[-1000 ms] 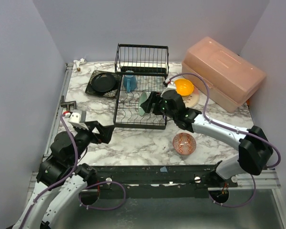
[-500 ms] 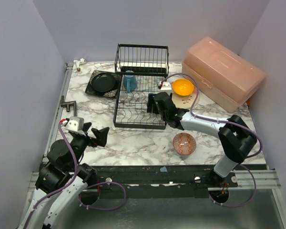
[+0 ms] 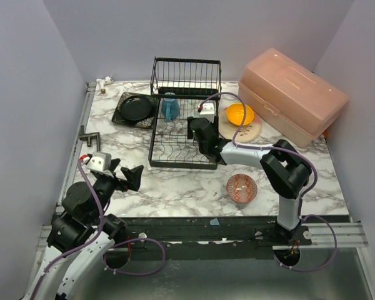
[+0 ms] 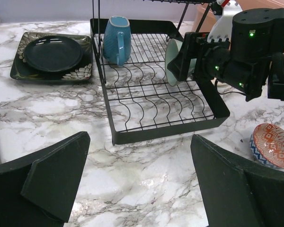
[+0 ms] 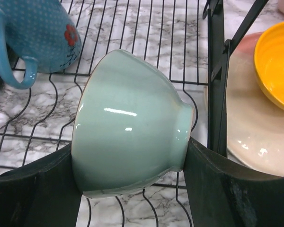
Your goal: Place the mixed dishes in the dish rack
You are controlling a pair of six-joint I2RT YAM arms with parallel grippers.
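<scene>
A marble worktop [image 3: 181,187] was seen from above, with two robot arms bolted at its near edge. Near the near left corner, the left gripper [image 3: 125,170] hung above the worktop with its fingers spread wide and nothing between them. Towards the near right, a small red-patterned bowl [image 3: 242,188] sat upright on the worktop, apart from the other dishes. Beyond it, at the middle of the worktop, stood the black wire dish rack [image 3: 181,165], its taller basket section at the far end. The right gripper [image 5: 132,156] reached over the rack's right side and pinched a mint-green bowl [image 5: 132,137], which was turned on its side, one finger at its rim and the other at its foot; whether the bowl touched the wires could not be told. A blue mug [image 3: 169,106] rested in the rack's far left part. Just right of the rack, an orange bowl [image 3: 240,114] sat on a beige-pink round plate [image 3: 253,131]. Left of the rack, towards the far left corner, a black round plate [image 3: 135,109] lay on a black square patterned plate [image 3: 120,115]. A big pink plastic box [image 3: 294,94] filled the far right corner.
</scene>
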